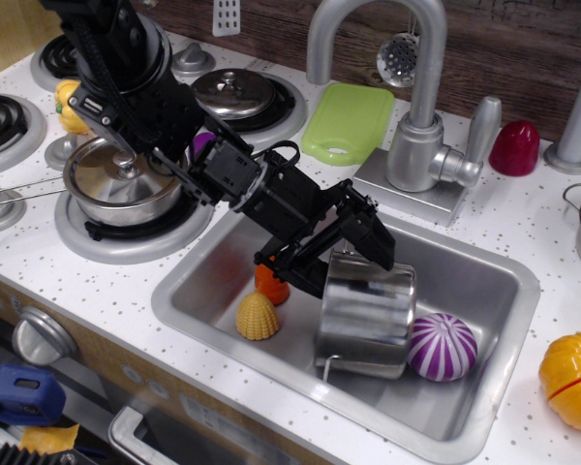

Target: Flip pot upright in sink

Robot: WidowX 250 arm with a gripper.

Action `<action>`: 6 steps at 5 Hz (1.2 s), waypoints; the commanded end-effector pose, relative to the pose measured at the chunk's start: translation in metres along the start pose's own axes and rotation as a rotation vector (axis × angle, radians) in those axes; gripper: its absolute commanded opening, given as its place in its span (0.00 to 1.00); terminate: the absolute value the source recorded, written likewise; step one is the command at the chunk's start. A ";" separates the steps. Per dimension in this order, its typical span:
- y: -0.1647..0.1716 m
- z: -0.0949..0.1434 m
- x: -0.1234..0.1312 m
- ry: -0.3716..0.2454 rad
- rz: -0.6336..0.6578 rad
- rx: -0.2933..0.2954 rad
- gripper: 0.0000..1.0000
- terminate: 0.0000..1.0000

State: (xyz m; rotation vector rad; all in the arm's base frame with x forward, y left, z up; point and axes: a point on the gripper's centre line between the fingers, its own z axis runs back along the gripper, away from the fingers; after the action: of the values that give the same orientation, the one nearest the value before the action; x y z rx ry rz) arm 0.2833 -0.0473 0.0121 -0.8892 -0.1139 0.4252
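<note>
White speckled surface framed the sink (470, 412); the gripper (341, 254) jaws pinched the tilted pot (366, 312) at its upper edge, mid-flip. Next: rotate it upright.

A purple striped ball (439, 346) lies just right of the hand, an orange carrot (270, 282) and yellow shell (258, 316) to its left. Farther left a lidded pan (124, 178) sits on a burner. Behind the hand stand a green cutting board (349, 121) and tap (407, 92); far right, a yellow pumpkin (572, 379).
</note>
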 end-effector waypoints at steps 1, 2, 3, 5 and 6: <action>-0.010 -0.002 0.000 -0.049 -0.040 -0.017 0.00 0.00; -0.010 0.001 0.002 -0.050 -0.053 0.014 0.00 0.00; -0.014 0.003 0.003 -0.078 -0.085 0.162 0.00 0.00; -0.025 0.006 0.005 -0.102 -0.089 0.377 0.00 0.00; -0.027 0.003 0.003 -0.075 -0.073 0.483 0.00 0.00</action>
State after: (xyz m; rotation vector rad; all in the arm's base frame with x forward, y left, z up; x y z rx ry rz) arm 0.2864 -0.0619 0.0145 -0.2637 -0.0678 0.4427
